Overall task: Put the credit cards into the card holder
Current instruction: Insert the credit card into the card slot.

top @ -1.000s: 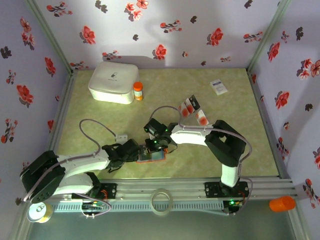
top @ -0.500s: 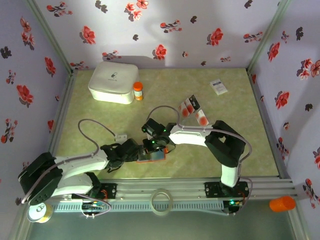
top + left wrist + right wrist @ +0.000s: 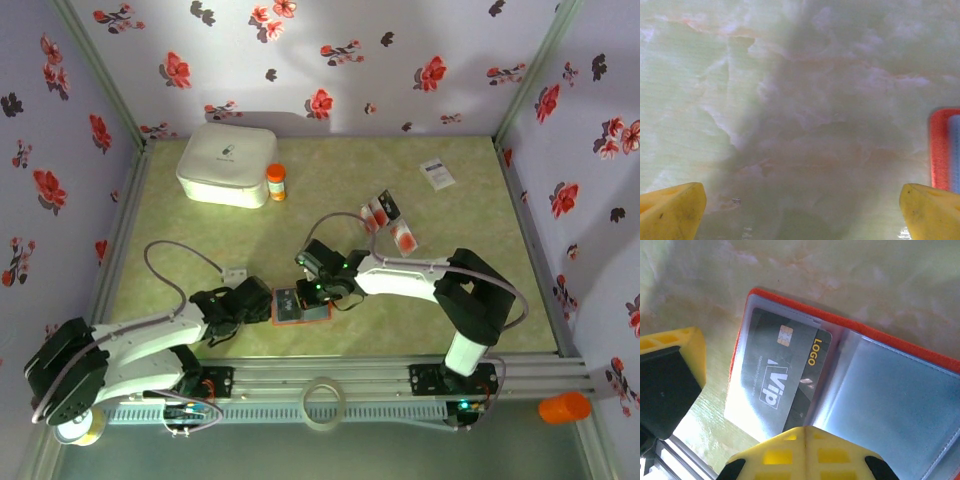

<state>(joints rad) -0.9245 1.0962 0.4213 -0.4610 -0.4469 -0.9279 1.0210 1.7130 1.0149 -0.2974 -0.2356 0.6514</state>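
Observation:
The card holder (image 3: 303, 308) lies open near the table's front edge, an orange case with clear sleeves over a grey-blue panel (image 3: 900, 390). A dark card (image 3: 782, 375) with white "VIP" print sits inside its left sleeve. My right gripper (image 3: 804, 429) is shut, its joined yellow fingertips just over the holder's middle, holding nothing. It hovers over the holder. My left gripper (image 3: 802, 210) is open wide over bare table, the holder's orange edge (image 3: 939, 150) just to its right. More credit cards (image 3: 385, 213) lie loose further back.
A white lidded box (image 3: 228, 163) and an orange-capped bottle (image 3: 276, 182) stand at the back left. A white printed card (image 3: 437, 174) lies at the back right. A tape ring (image 3: 325, 402) rests on the front rail. Floral walls close in three sides.
My right gripper has shifted slightly right, uncovering more of the holder. My left gripper has drawn back a little to the left of the holder.

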